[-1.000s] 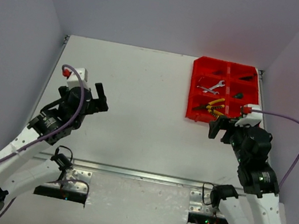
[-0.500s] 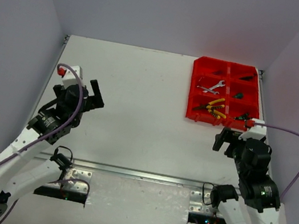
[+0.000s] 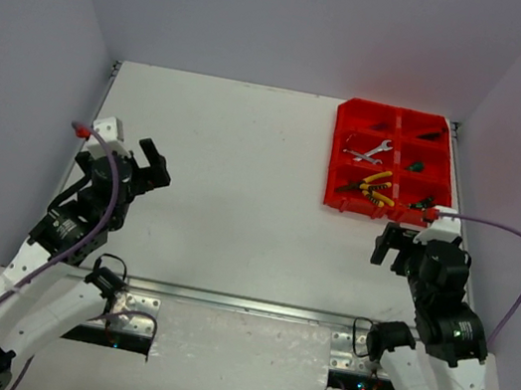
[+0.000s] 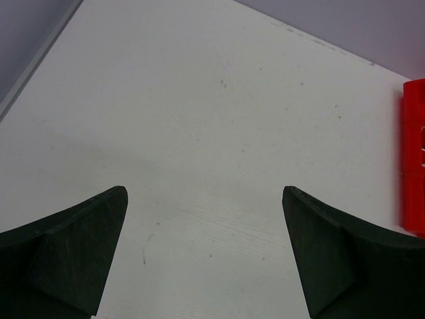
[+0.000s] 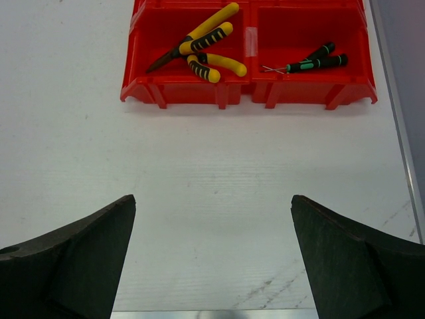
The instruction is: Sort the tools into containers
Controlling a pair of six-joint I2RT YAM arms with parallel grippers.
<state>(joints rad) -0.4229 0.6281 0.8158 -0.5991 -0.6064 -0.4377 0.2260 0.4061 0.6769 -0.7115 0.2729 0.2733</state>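
Black fingers first, since they're closest: the left gripper (image 4: 204, 199) has its jaws spread wide with only bare white table (image 4: 212, 100) between them. The right gripper (image 5: 212, 206) is the same, wide open and holding nothing. In the top view the left one hangs at the left-middle of the frame, well apart from everything. The right one sits at the lower right, near the tray's near wall but not touching it. Further out, the red tray (image 5: 192, 93) takes the upper right of the top view, close to the table's right edge. Its 2 nearest compartments show clearly from the right wrist, with yellow-handled pliers (image 5: 202, 41) piled in the left one and 2 green-handled screwdrivers (image 5: 319, 63) in the right one. Behind the pliers, a silver wrench (image 3: 369, 152) lies in the next left compartment. The dark bits in the right column and farthest row are too small for me to name. Every tool I can make out is in a compartment, so my read is the sorting is basically done and the step in hand is parking the arms. To do that well I'd leave both jaws open, lift rather than drag across the table, and give the right arm room so it doesn't bump the tray and jostle the pliers over the divider.
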